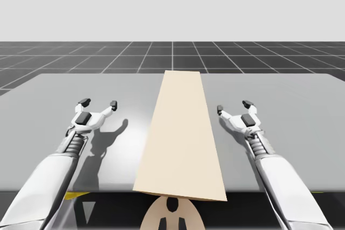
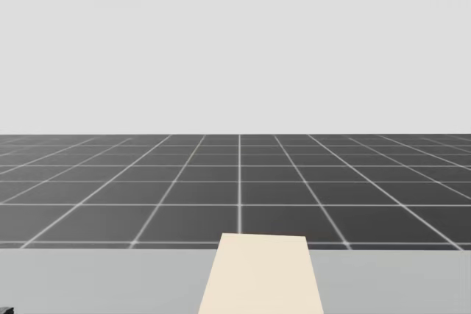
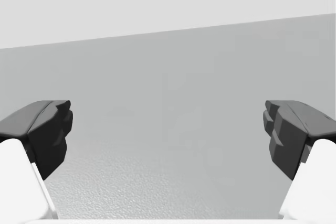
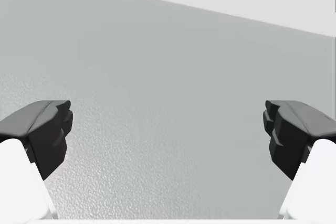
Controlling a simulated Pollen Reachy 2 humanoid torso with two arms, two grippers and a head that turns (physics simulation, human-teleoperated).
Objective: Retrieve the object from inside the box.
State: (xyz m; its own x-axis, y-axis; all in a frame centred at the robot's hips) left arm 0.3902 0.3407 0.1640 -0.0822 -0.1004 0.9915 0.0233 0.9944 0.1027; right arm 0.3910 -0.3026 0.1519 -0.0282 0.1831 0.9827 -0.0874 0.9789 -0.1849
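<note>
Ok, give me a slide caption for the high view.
Left gripper and right gripper, jaws open, flank a long beige box on the grey table.

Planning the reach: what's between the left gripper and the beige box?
Nothing but bare table, as the high view shows, between my left gripper and the box.

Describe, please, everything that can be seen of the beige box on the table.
The box looks like plain pale beige cardboard, matte and unmarked. It shows one long flat face running down the middle of the grey table from its near edge to its far edge. No seam, flap or opening is visible, so what it holds is hidden. It lies between my left hand and my right hand; both are open, and neither touches it.
</note>
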